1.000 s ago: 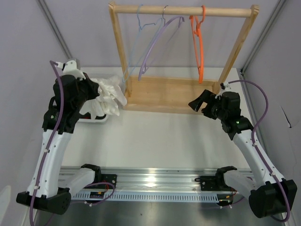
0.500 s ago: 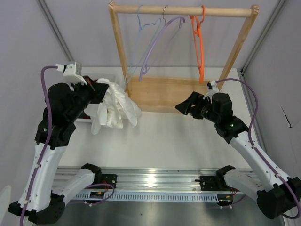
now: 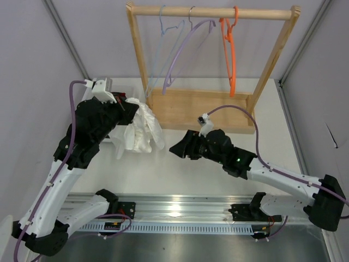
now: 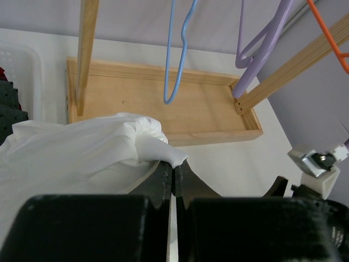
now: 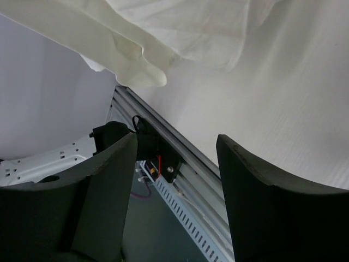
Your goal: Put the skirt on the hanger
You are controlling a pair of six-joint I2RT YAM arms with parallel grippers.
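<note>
The white crinkly skirt (image 3: 139,128) hangs bunched from my left gripper (image 3: 129,105), which is shut on a fold of it above the table's left side. In the left wrist view the shut fingertips (image 4: 174,165) pinch the skirt's edge (image 4: 82,147). My right gripper (image 3: 175,148) is open and empty, stretched left and low, just right of the hanging skirt. The right wrist view shows the skirt's hem (image 5: 180,38) above the open fingers (image 5: 256,180). The orange hanger (image 3: 230,49) hangs on the wooden rail at the right.
The wooden rack (image 3: 212,11) with its tray base (image 3: 199,106) stands at the back. A pale blue hanger (image 3: 158,54) and a lilac hanger (image 3: 180,52) hang left of the orange one. A white basket (image 3: 112,139) with a dark garment (image 4: 11,106) sits behind the skirt.
My left gripper has carried the skirt right. My right arm has swung left and away from the rack toward the skirt.
</note>
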